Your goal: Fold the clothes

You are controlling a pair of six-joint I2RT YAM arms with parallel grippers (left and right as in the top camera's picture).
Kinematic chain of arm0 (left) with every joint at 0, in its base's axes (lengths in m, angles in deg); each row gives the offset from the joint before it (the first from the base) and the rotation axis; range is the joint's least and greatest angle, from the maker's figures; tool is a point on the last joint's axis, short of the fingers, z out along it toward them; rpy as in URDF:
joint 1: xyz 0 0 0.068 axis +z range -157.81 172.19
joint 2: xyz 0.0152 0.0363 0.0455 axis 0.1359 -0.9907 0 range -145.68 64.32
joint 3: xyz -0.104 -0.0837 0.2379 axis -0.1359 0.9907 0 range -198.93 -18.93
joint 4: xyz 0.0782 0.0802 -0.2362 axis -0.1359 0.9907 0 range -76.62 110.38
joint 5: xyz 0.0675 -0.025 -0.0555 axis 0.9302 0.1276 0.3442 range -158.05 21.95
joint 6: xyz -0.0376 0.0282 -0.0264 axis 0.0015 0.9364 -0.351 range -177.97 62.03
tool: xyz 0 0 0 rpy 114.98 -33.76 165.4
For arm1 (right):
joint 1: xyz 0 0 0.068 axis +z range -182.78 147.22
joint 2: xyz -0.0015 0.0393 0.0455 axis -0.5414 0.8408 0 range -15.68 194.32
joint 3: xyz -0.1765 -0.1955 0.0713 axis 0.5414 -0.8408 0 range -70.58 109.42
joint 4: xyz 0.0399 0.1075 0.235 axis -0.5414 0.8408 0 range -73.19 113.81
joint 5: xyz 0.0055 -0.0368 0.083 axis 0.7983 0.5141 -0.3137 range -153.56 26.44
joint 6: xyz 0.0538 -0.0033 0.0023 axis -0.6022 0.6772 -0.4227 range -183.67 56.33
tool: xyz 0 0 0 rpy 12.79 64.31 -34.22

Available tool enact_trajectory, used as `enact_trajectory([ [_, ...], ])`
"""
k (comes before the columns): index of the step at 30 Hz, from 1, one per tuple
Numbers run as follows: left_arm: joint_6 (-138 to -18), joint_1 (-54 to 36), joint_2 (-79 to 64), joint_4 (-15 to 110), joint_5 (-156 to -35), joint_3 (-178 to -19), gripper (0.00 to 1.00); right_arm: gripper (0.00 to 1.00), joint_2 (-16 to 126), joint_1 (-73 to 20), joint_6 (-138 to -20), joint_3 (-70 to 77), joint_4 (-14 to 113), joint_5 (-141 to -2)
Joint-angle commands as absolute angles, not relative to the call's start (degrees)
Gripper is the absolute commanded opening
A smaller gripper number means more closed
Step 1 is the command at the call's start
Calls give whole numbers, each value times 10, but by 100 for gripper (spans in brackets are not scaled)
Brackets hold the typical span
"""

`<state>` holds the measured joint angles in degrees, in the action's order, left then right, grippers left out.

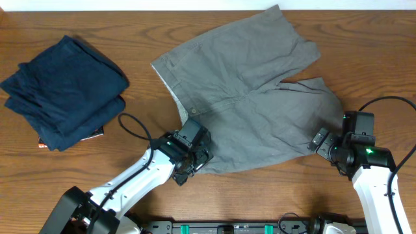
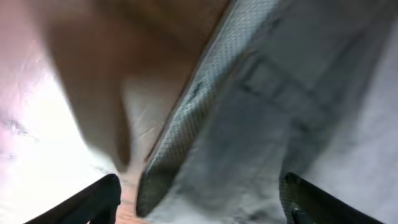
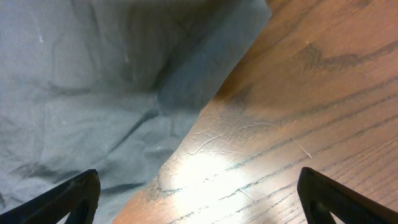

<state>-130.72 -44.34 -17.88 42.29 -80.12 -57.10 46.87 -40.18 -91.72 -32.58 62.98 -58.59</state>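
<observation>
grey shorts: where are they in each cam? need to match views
Overhead: shorts spread flat, centre to upper right.
Left wrist: fill the right two-thirds, waistband edge running diagonally.
Right wrist: left and upper part, cloth edge crossing diagonally.
Shared landmark: the shorts' edge against the wooden table.

Plain grey is shown by the shorts [image 1: 253, 97], with a paler, finely woven waistband lining [image 2: 186, 118]. Dark navy is seen on the folded garments [image 1: 65, 91], upper left. The desk [image 1: 273, 195] is grained in brown.
</observation>
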Motion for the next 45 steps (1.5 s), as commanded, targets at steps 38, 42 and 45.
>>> enact_trajectory([
  [38, -1216, -445, -73, 456, -769, -518, 6, 99, 583, -407, -972, -332, 589, -597],
  [42, -1207, -445, -57, 464, -759, -518, 6, 96, 631, -407, -1008, -333, 575, -588],
  [45, -1198, -445, -56, 466, -759, -518, 6, 88, 664, -407, -1027, -336, 550, -588],
])
